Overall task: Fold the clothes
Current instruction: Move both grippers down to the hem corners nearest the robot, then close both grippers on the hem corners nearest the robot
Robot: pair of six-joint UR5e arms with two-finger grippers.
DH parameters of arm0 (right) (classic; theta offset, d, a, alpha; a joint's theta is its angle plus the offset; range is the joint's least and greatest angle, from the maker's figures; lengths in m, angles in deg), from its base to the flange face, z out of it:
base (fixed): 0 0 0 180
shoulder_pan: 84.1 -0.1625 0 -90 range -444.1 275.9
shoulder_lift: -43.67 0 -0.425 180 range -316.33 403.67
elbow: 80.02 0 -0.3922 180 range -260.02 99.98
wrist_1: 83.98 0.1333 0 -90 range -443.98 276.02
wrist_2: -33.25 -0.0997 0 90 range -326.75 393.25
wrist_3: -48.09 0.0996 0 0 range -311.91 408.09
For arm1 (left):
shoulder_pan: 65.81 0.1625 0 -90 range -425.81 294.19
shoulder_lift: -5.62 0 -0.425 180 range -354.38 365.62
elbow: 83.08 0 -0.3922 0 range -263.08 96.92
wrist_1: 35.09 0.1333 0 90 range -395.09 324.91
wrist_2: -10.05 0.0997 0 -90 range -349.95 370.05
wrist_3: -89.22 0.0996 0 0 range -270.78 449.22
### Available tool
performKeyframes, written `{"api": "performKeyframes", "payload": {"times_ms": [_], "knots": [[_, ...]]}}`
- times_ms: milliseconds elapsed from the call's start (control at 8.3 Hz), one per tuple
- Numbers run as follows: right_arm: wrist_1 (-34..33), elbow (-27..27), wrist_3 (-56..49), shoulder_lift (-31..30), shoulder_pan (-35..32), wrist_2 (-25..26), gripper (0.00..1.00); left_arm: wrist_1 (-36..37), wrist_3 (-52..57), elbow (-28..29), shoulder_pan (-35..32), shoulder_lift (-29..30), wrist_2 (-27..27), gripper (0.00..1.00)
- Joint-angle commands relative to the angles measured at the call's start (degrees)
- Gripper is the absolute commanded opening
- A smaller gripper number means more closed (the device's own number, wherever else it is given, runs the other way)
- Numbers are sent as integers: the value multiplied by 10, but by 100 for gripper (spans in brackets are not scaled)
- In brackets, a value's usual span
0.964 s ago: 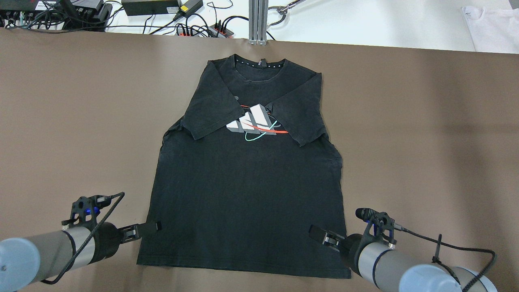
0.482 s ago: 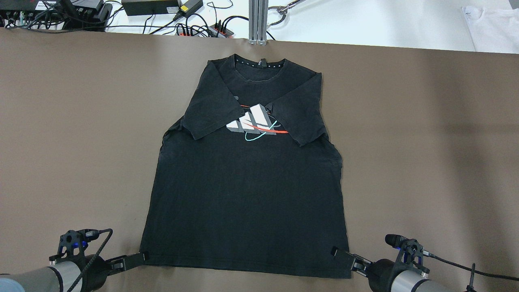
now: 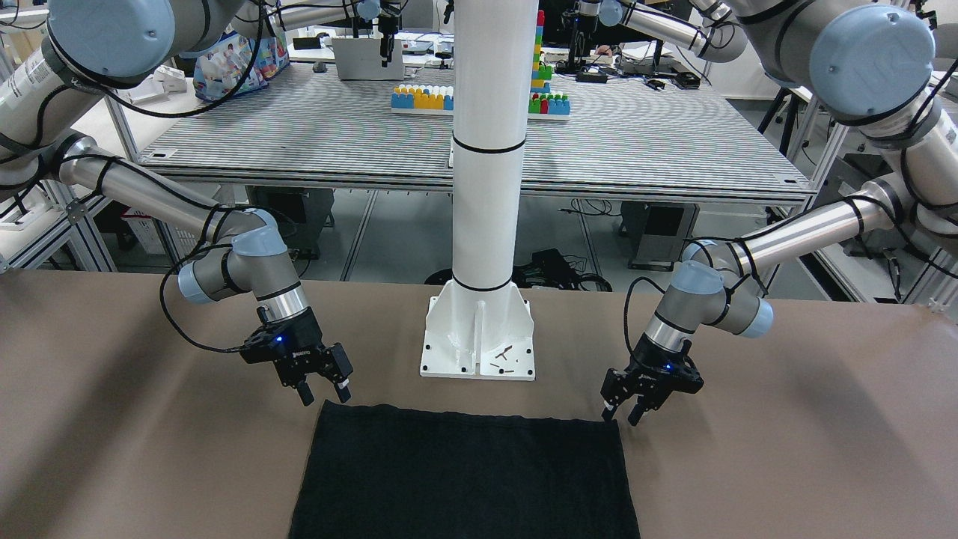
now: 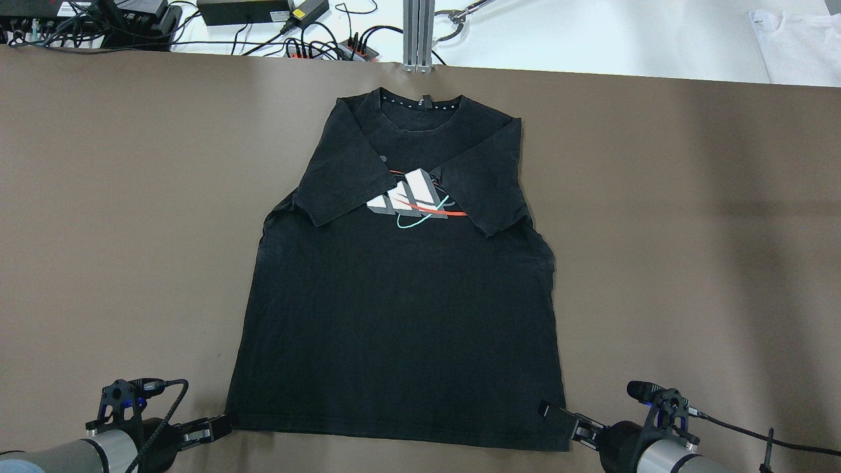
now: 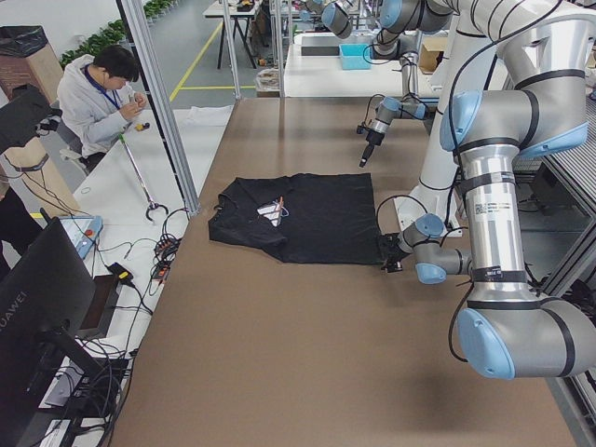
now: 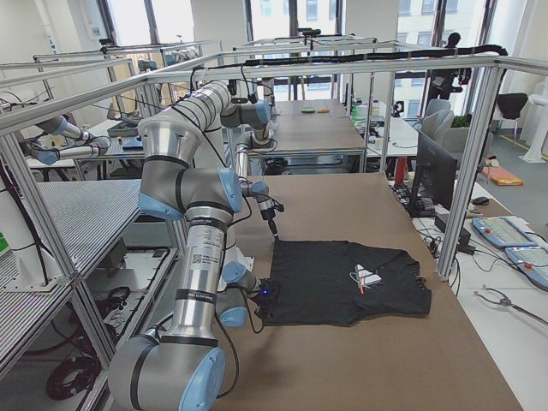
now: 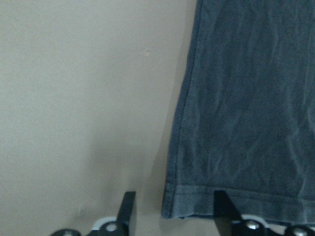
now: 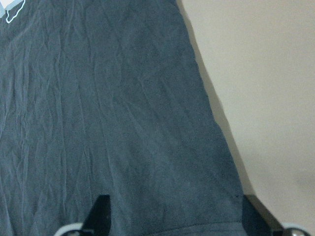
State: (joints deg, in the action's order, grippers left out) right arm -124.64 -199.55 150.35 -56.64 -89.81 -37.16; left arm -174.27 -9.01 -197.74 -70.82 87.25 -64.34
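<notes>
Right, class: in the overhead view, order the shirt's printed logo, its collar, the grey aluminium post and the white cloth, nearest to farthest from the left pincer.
From the left pincer:
1. White-and-red printed logo, mid-shirt.
2. Black collar, shirt's far end.
3. Grey aluminium post, at the far edge.
4. White cloth, far right corner.

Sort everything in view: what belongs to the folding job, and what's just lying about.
Job in hand:
black T-shirt, sleeves folded in over the chest
left gripper and right gripper, both open at its bottom hem corners

Lying about:
white pillar
white garment beyond the brown mat
power bricks and cables
toy building blocks on the back table
</notes>
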Motion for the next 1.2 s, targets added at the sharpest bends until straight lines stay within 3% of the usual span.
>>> {"api": "performKeyframes", "payload": {"times_ms": [0,602,723,964,1084], "knots": [[1,0,0,-1,0,0,94,1,2,7,9,3,1,43],[1,1,0,-1,0,0,94,1,2,8,10,5,2,43],[1,0,0,-1,0,0,94,1,2,8,10,7,2,39],[1,1,0,-1,0,0,94,1,2,8,10,10,2,8],[1,1,0,-1,0,0,94,1,2,8,9,10,2,3]]}}
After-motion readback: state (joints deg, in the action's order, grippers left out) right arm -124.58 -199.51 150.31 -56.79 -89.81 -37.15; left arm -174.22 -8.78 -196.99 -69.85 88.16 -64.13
